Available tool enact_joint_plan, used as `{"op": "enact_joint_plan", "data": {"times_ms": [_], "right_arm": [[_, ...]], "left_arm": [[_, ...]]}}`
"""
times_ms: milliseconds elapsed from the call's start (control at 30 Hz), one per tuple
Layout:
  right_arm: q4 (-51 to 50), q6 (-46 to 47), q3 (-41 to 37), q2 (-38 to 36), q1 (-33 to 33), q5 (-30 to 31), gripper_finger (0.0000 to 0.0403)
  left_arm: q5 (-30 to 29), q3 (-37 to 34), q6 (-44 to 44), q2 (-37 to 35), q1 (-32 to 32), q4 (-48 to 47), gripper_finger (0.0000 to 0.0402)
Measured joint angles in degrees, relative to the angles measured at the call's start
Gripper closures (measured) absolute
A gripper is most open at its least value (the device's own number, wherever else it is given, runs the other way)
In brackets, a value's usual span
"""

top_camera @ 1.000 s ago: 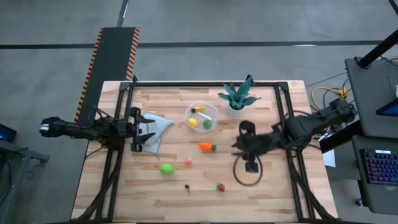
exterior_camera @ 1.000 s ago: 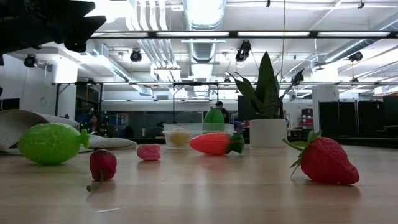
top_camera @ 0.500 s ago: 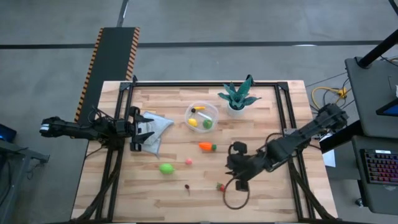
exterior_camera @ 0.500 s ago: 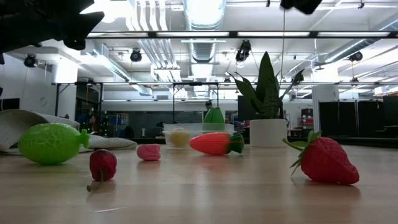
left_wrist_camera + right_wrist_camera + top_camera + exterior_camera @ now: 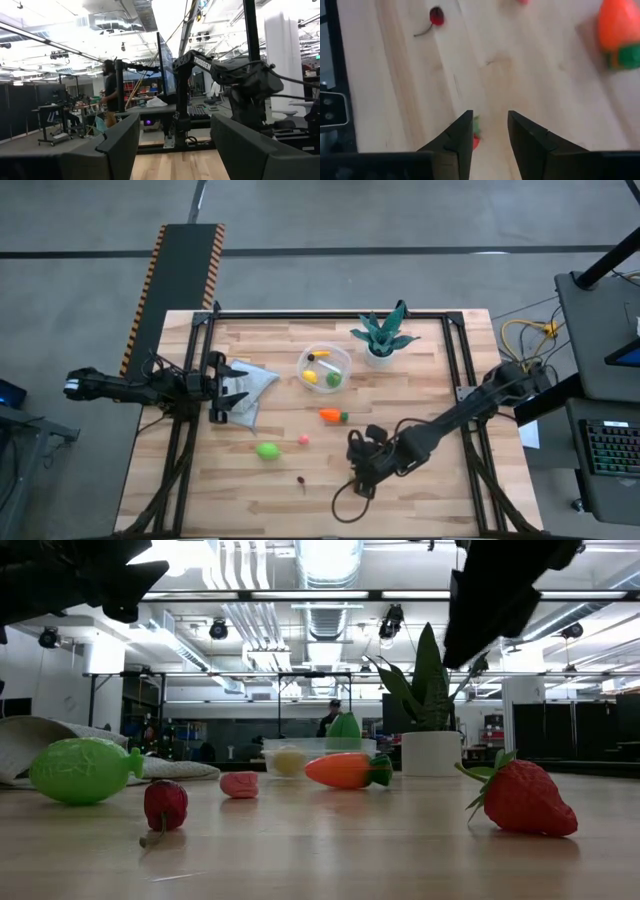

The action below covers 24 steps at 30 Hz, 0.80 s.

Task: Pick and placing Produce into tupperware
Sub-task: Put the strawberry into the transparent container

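Note:
The red strawberry (image 5: pixel 520 798) lies on the wood near the table's near edge. My right gripper (image 5: pixel 490 135) hangs mostly shut above it (image 5: pixel 500 595), touching nothing. In the right wrist view a bit of the strawberry (image 5: pixel 476 134) shows by one finger. From above, the right gripper (image 5: pixel 358 470) hides it. The orange carrot (image 5: pixel 330 416), green lime (image 5: pixel 267 450), pink bit (image 5: pixel 303 439) and dark cherry (image 5: pixel 301 479) lie loose on the table. The clear bowl (image 5: pixel 343 358) holds a lemon (image 5: pixel 310 377) and a green piece (image 5: pixel 333 379). My left gripper (image 5: pixel 175 145) waits open over the cloth (image 5: pixel 255 385).
The teal potted plant (image 5: pixel 380 340) stands right of the bowl, near the far edge. A dark cable loop (image 5: pixel 345 505) hangs under the right arm by the near edge. Black frame rails (image 5: pixel 455 370) run along the table's sides. Bare wood lies between the carrot and the strawberry.
My right gripper has swung from the table's right middle toward the near-left and down, ending over the strawberry; it now reaches into the low view from above. It has tipped to point down. The produce has not moved.

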Motion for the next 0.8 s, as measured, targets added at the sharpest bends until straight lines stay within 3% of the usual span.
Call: {"op": "enact_joint_plan", "data": {"times_ms": [167,800], "right_arm": [[0.7,2.6,0.1,2.0,0.1,-3.3,0.0291],[4.3,3.3,0.1,6.2,0.3,-5.1,0.0285]], "left_arm": [[0.0,0.0,0.0,0.0,0.0,0.0,0.0171],[0.0,0.0,0.1,-0.1,0.0,0.4,0.0171]]}}
